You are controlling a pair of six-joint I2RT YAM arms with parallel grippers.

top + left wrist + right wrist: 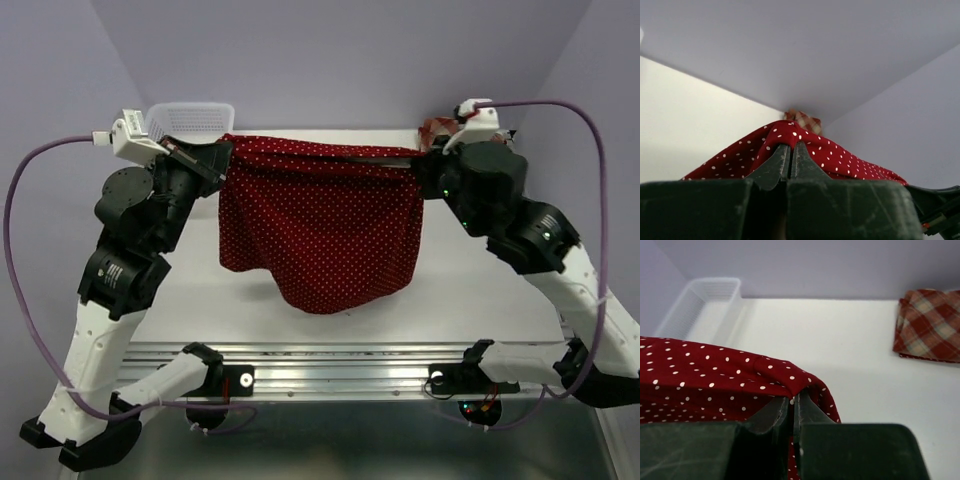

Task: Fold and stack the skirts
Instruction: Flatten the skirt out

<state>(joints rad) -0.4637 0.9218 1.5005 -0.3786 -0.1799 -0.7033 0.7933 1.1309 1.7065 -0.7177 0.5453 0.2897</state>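
Dark green fingers of the left gripper (791, 146) are pressed together on a fold of the dotted skirt (320, 230), the red cloth bunching over the fingertips at the lower centre of the left wrist view. Right gripper (792, 400) is clamped on the skirt's other top corner, its two fingers closed with the edge wedged between them at the lower centre of the right wrist view. In the top view the two grippers sit a little above mid-height, one at the left and one at the right. The skirt hangs between them, its upper edge stretched nearly straight across the frame and its body drooping in a rounded sag towards the centre. The lower edge hangs over the table (480, 290); whether it touches the white surface cannot be told. Plaid skirt (930, 325) lies folded flat on the table at the upper right of the right wrist view, well apart from the dotted one; in the top view only a sliver of it shows behind the right wrist. A white mesh basket (190, 120) stands at the upper left of the top view, behind the left gripper, at the far side of the table near the lilac wall (330, 60)
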